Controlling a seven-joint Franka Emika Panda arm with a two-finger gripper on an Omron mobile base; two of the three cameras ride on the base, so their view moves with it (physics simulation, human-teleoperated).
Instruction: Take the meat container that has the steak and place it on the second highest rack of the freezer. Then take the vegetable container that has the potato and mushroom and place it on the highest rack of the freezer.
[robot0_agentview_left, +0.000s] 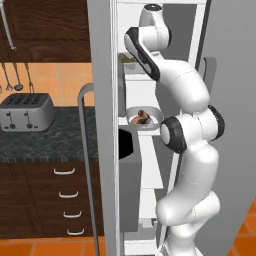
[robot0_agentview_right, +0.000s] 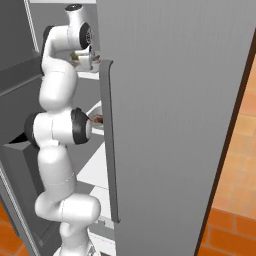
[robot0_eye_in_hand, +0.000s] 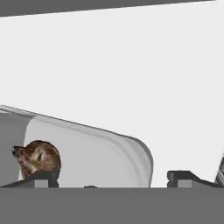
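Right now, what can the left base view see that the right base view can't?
Left base view: a silver toaster on a dark counter, with wooden drawers underneath.

Right base view: the wide grey front of the freezer door, with its long handle.

Both: the white arm reaching up into the freezer, and the steak in its container on a white shelf.
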